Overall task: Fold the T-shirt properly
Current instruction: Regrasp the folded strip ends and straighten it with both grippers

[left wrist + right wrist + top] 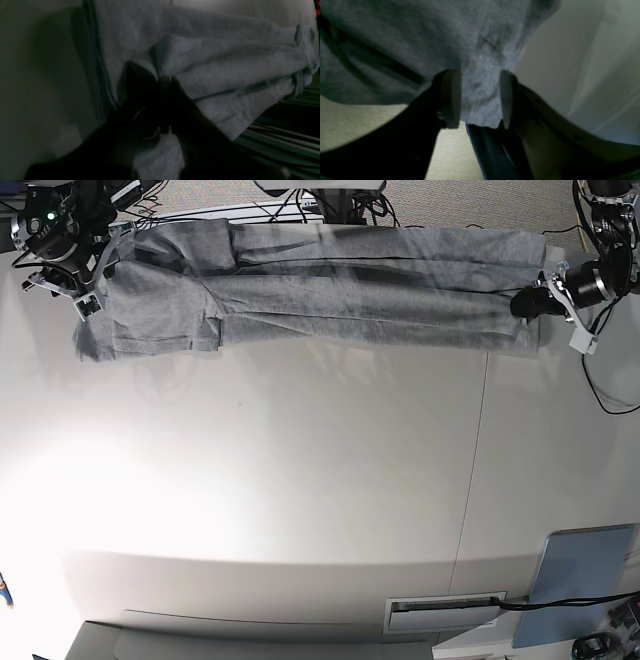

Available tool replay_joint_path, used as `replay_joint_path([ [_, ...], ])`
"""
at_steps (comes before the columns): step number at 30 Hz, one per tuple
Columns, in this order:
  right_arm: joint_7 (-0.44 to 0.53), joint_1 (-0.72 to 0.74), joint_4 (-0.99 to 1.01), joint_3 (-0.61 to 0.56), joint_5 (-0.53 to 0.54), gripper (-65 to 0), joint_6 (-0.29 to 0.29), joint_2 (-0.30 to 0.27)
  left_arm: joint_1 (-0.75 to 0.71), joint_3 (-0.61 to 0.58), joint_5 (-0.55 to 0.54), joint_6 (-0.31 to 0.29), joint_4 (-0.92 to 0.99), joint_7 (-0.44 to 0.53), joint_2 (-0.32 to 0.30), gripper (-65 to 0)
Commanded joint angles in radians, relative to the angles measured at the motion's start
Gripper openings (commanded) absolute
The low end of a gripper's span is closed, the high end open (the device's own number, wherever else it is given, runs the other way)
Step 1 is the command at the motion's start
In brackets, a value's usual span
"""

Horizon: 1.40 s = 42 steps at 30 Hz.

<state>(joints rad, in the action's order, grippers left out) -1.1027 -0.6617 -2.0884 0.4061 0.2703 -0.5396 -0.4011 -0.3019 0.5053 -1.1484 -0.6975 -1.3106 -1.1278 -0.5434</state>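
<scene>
Your white desk [320,480] carries the grey T-shirt [330,290] stretched across the frame's top: soft, limp, so grip hems. The left end effector [165,82] is clamped on fabric; the right end effector [480,97] gapes, cloth between its jaws.

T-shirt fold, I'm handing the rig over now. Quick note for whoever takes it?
Left gripper: shut on the T-shirt, pinching a fold of cloth at its end.
Right gripper: open, cloth between its pads but not clamped.
T-shirt: stretched in a long band along the far edge of the table, already doubled lengthwise.
Done: the lengthwise fold.
Left: fold the band end to end, probably after regripping with the right, then square it up.
</scene>
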Motion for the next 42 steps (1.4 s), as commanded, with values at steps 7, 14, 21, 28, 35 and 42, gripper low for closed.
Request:
replay_joint_path([
  [7, 0.017, 0.003, -0.031, 0.015, -0.002, -39.0, 0.039, -0.015, 0.003, 0.011, -0.016, -0.001, -0.014, -0.009, -0.025, -51.5],
  [14, 0.026, 0.042, -0.031, 0.015, -0.002, -39.0, 0.039, -0.014, 0.003, 0.011, 0.033, -0.001, -0.015, -0.009, -0.025, -35.5],
  [21, 0.041, 0.044, -0.031, 0.015, -0.001, -39.0, 0.039, -0.014, 0.003, 0.026, 0.124, -0.001, -0.015, 0.029, -0.024, -35.5],
  [28, 0.042, 0.044, -0.031, 0.015, -0.001, -39.0, 0.040, -0.014, -0.003, 0.176, 0.124, -0.001, -0.015, 0.042, -0.024, -35.5],
  [35, 0.055, 0.044, -0.031, 0.015, 0.061, -39.0, 0.039, -0.014, -0.019, 0.187, 0.123, -0.001, -0.015, 0.037, -0.028, -35.5],
  [42, 0.053, 0.044, -0.031, 0.015, 0.066, -39.0, 0.039, -0.014, -0.017, 0.187, 0.109, -0.001, -0.020, 0.043, -0.058, -35.5],
])
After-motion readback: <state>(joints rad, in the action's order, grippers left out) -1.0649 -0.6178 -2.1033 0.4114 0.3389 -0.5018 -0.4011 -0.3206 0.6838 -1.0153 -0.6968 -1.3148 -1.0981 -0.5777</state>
